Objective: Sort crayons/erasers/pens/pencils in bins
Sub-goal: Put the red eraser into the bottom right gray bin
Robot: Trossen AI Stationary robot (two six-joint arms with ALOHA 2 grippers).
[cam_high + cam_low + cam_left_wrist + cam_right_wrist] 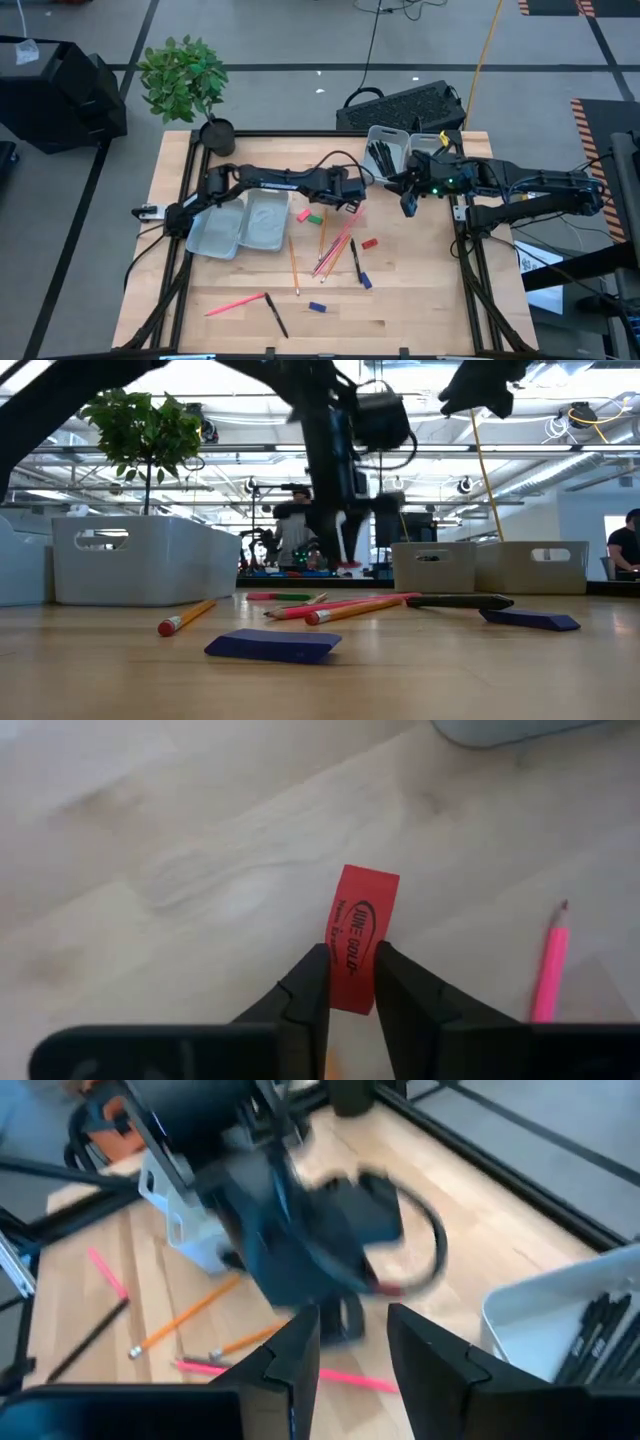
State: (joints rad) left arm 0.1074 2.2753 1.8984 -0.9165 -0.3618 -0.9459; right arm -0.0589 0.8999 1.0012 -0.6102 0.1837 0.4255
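Claw, L (350,982), on red eraser (358,938).

The small red rectangular eraser (354,952) has its lower end visible between the left gripper's dark fingers (310,990). From the right wrist, the left arm's dark gripper (345,1315) is motion-blurred.

Red eraser (355,950) between left gripper (350,982) fingers.
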